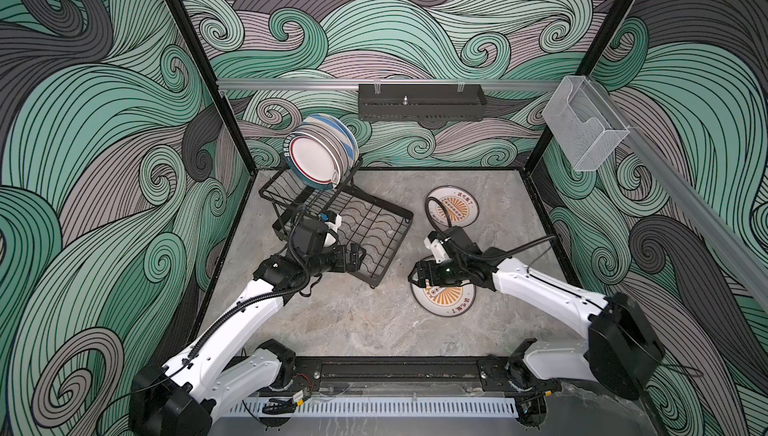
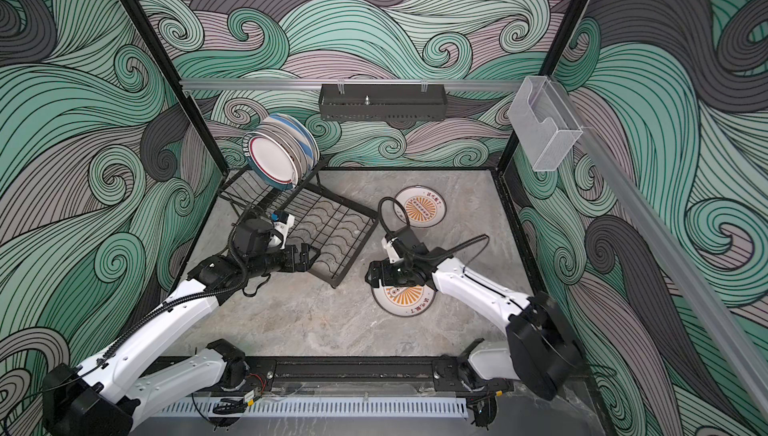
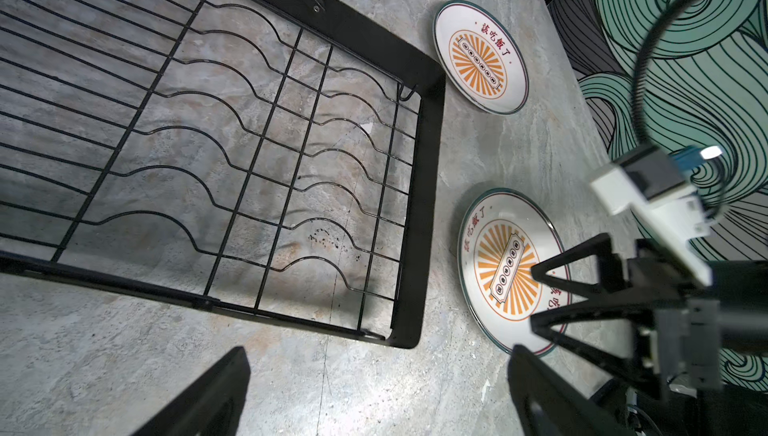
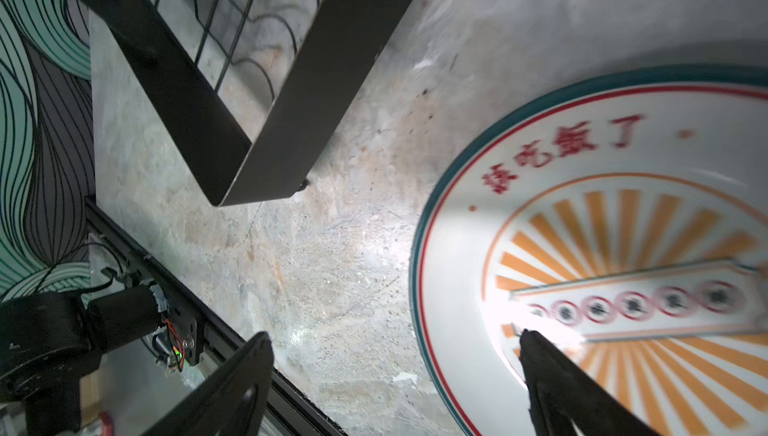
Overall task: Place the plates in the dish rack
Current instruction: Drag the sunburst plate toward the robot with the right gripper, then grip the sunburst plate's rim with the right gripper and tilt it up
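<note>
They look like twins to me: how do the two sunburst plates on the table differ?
The near plate lies under the open right gripper, whose fingers straddle its rim; the far plate has no gripper at it. The near plate's red lettering is turned at a different angle from the far plate's. Both lie flat, face up, outside the dish rack.
</note>
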Controlling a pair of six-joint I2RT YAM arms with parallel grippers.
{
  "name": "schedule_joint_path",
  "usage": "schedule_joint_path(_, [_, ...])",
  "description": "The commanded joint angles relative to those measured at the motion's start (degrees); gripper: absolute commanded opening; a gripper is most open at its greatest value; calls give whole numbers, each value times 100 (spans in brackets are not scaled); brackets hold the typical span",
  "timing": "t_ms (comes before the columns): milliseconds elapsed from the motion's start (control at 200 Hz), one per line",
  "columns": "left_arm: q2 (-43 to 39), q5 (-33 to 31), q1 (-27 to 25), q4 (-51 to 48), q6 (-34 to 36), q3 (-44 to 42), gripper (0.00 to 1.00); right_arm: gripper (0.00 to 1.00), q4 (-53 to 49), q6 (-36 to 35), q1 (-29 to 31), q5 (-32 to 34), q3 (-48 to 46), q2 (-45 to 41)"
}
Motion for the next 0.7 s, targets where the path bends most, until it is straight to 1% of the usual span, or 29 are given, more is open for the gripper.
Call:
schedule_joint_path(0, [-103, -54, 0, -130, -7, 50, 99, 86, -939, 173, -581, 445, -509, -782])
schedule_joint_path(55, [-92, -53, -2, -129, -10, 46, 98, 81, -1013, 296, -896, 455, -836, -1303])
schedule_joint_path(140, [-65, -43, 15, -151, -19, 43, 99, 77, -1128, 505, -1298, 459, -1285, -2107])
schedule_joint_path(185, [-50, -29, 24, -148, -19, 44, 99, 74, -1132, 616, -1472, 414, -1480, -2407])
schedule_joint_path(245, [-39, -10, 33, -140, -29, 43, 99, 71, -1107, 771, -1665, 326, -1703, -2662])
schedule_joint_path(370, [-15, 26, 41, -146, -30, 43, 99, 68, -941, 867, -1924, 72, -1981, -2725])
schedule_joint_path(505, [-56, 35, 50, -173, -28, 39, 99, 67, -732, 859, -2120, -90, -2185, -2648])
schedule_joint_path(696, [-44, 13, 68, -147, -57, -16, 99, 67, -106, 990, -2406, -482, -2591, -2565])
